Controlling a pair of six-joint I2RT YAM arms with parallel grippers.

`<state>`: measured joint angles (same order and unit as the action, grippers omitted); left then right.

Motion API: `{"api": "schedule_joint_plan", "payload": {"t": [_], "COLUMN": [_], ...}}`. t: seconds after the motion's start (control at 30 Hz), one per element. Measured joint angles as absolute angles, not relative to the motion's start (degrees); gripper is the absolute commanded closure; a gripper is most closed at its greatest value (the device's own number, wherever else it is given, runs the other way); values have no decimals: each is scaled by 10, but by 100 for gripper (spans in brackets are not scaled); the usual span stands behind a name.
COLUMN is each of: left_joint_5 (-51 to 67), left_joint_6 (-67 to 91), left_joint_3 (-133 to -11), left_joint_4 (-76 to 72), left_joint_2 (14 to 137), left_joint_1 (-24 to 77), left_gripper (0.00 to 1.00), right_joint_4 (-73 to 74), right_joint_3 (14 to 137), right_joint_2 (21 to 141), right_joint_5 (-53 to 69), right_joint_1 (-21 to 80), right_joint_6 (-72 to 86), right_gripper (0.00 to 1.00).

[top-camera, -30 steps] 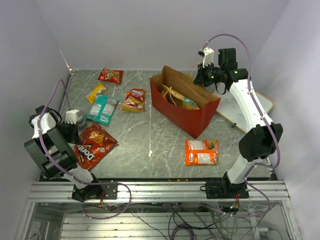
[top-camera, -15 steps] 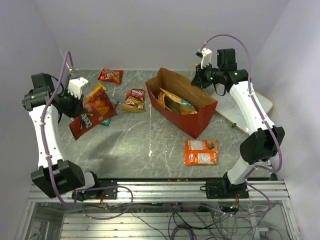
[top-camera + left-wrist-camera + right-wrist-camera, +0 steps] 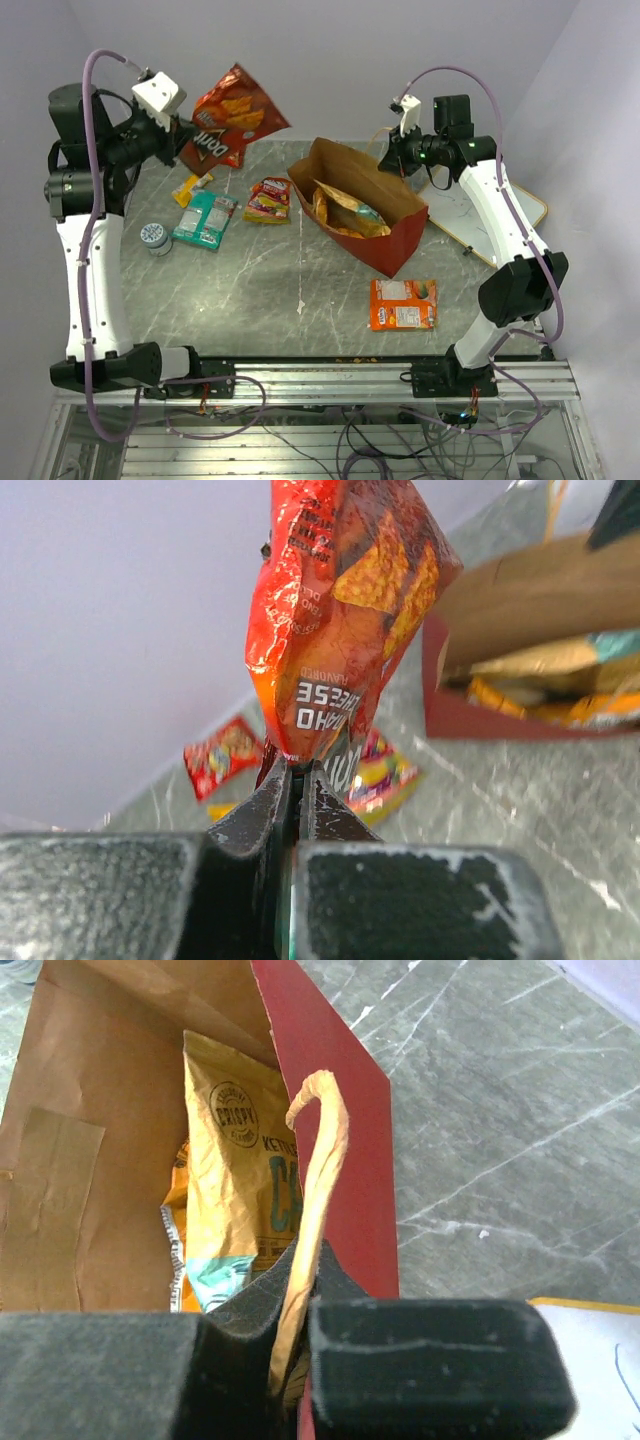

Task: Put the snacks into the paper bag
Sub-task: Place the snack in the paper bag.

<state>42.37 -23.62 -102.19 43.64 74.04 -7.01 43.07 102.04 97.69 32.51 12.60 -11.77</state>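
Observation:
My left gripper (image 3: 183,135) is shut on a corner of the red Doritos bag (image 3: 232,118) and holds it high above the table's back left; in the left wrist view the bag (image 3: 335,610) hangs from the jaws. My right gripper (image 3: 392,152) is shut on a tan handle (image 3: 315,1190) of the paper bag (image 3: 365,235), which leans open toward the left. A gold chip bag (image 3: 240,1160) and an orange one lie inside it. An orange flat pack (image 3: 403,303) lies in front of the paper bag.
A teal packet (image 3: 205,220), a yellow packet (image 3: 191,186) and a small red-yellow packet (image 3: 268,200) lie at the back left. A grey round tin (image 3: 154,238) stands by the teal packet. A white scribbled board (image 3: 480,215) lies at the right edge.
My left arm has lifted the Doritos bag from the table's front left up and to the back, toward the paper bag. The paper bag has been tilted further open.

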Motion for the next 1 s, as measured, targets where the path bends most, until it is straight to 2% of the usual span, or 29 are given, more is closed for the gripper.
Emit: {"api": "schedule_joint_plan", "payload": {"t": [0.2,0.53,0.8,1.0], "left_joint_5": [432,396,320,279], "left_joint_6": [-237,-389,-495,-521], "left_joint_3": [-1080,-1169,-1230,-1244], "left_joint_4": [366,394,433,432], "left_joint_2": [797,907,970,999], "left_joint_1": [37,204,323,370], "left_gripper": [93,93,93,93], "right_joint_4": [445,458,470,474], "right_joint_3": [1050,1068,1085,1091], "right_joint_2": [998,1025,1037,1037], "right_joint_5": [345,353,348,341], "right_joint_1": [126,126,126,126], "right_joint_6": [-127,-127,-125,-123], "right_gripper": [100,100,100,100]}}
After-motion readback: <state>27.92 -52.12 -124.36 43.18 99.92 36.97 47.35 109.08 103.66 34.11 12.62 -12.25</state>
